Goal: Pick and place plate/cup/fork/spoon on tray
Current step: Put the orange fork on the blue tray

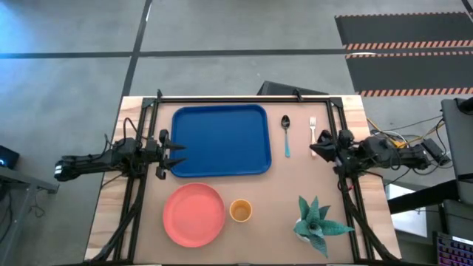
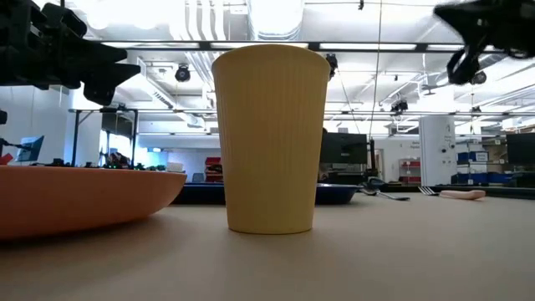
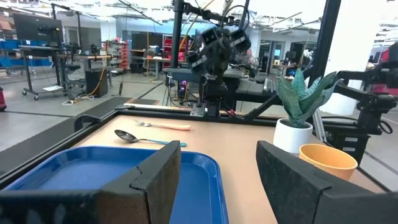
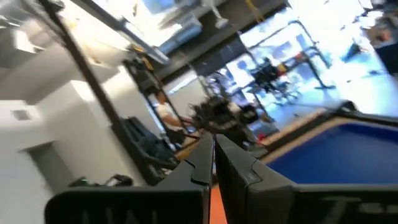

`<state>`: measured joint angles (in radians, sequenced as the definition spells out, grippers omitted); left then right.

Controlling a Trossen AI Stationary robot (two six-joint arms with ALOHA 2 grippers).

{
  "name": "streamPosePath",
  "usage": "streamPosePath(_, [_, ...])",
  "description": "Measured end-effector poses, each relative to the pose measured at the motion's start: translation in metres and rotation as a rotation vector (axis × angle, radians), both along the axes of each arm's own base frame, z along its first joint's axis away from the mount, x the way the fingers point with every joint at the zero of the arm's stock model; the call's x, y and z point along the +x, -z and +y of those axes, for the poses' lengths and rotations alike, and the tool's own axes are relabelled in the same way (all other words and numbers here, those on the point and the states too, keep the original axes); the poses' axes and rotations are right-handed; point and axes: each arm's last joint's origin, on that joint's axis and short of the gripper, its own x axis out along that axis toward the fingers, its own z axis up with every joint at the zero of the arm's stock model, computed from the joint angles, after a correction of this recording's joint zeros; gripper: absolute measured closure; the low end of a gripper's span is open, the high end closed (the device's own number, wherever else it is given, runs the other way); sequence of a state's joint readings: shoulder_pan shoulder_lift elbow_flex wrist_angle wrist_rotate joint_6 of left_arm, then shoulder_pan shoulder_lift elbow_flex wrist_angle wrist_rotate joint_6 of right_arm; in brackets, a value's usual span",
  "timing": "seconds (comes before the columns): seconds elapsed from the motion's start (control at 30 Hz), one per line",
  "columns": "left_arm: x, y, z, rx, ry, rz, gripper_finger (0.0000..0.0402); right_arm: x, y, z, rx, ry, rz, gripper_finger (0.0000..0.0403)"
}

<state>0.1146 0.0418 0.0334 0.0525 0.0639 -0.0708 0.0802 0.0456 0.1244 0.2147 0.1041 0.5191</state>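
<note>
While the tray point(image 1: 220, 140) lies bare, the fork point(image 1: 312, 128) is seen just beside the right gripper point(image 1: 319, 145), whose fingers are pressed together. At the tray's left edge, the left gripper point(image 1: 176, 153) is held apart.

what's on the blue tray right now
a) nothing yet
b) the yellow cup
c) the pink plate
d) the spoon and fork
a: in the high view the tray is bare, with the plate and cup on the table at its near side, and the spoon and fork on the table to its right.
</note>
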Motion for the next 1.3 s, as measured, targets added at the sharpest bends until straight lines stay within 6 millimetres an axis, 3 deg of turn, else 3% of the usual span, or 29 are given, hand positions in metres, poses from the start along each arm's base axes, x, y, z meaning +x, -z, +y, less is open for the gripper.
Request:
streamPosePath(0.13, [0.0,0.0,0.0,0.0,0.0,0.0,0.0207,-0.003,-0.027,-0.001,-0.045,0.041,0.054,0.0389])
streamPosePath(0.37, [0.0,0.0,0.0,0.0,0.0,0.0,0.0207,0.003,-0.073,-0.008,-0.095,0.283,0.473,0.0331])
streamPosePath(0.43, [0.0,0.0,0.0,0.0,0.0,0.0,0.0207,0.011,-0.087,-0.009,-0.111,0.342,0.554,0.0309])
streamPosePath(0.57, [0.0,0.0,0.0,0.0,0.0,0.0,0.0207,0.055,-0.101,-0.007,-0.161,0.424,0.789,0.0276])
streamPosePath(0.67, [0.0,0.0,0.0,0.0,0.0,0.0,0.0207,0.067,-0.111,-0.009,-0.112,0.496,0.919,0.0261])
streamPosePath(0.93, [0.0,0.0,0.0,0.0,0.0,0.0,0.0207,0.076,-0.103,-0.016,0.105,0.672,1.294,0.0261])
streamPosePath(1.13, [0.0,0.0,0.0,0.0,0.0,0.0,0.0207,0.075,-0.084,-0.02,0.21,0.693,1.346,0.0261])
streamPosePath(1.3, [0.0,0.0,0.0,0.0,0.0,0.0,0.0207,0.062,-0.059,-0.028,0.357,0.735,1.379,0.0261])
